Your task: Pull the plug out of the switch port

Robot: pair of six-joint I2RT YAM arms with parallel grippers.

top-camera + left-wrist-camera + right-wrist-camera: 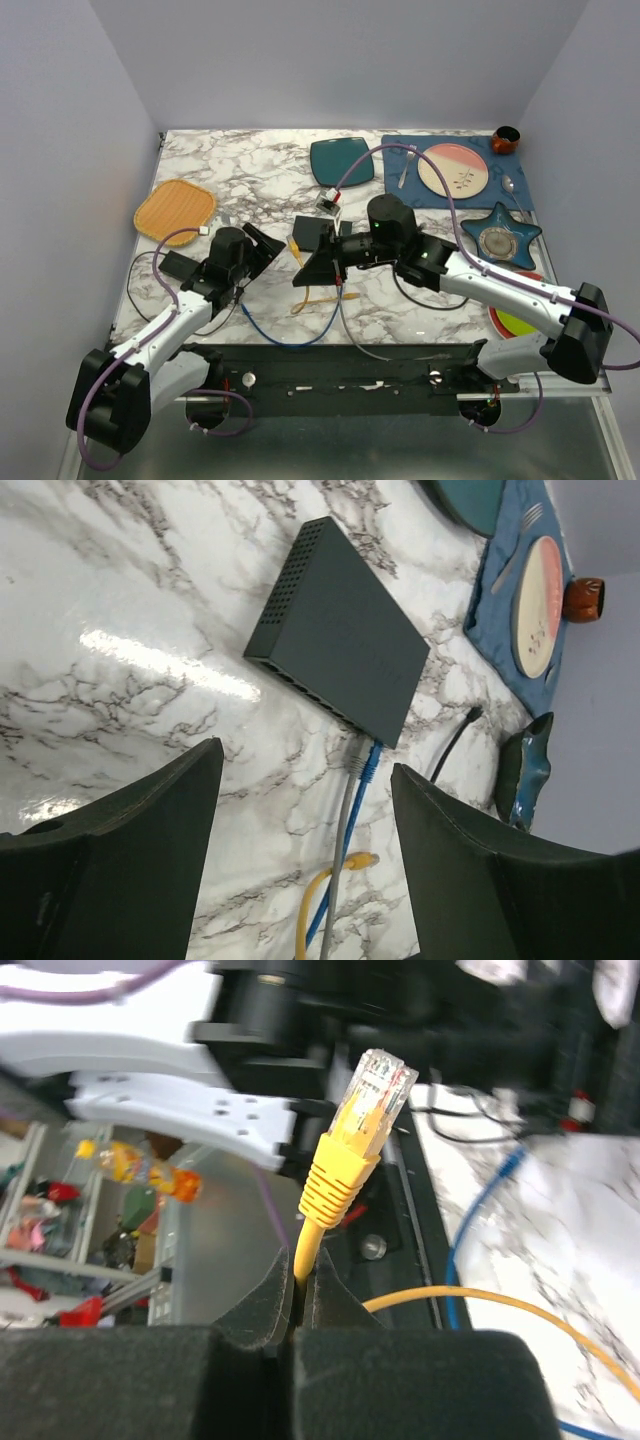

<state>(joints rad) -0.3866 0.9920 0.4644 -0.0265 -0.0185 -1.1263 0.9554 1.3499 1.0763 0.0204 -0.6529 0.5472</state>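
Observation:
The switch (340,630) is a flat matte-black box lying on the marble; it also shows in the top view (312,229). A blue cable (368,765) and a grey cable (352,765) are plugged into one end of its socket edge. My right gripper (300,1285) is shut on a yellow cable just below its plug (365,1110). The plug is free in the air, out of any socket. In the top view the right gripper (310,260) hovers by the switch. My left gripper (305,755) is open and empty, left of the switch (258,245). A yellow plug end (362,860) lies on the marble.
A dark teal square plate (342,160) sits behind the switch. An orange woven tray (175,210) is at the left. A blue placemat (400,190) with a plate, a star-shaped dish (500,238) and a brown cup (506,139) are at the right. A black cable (455,740) trails nearby.

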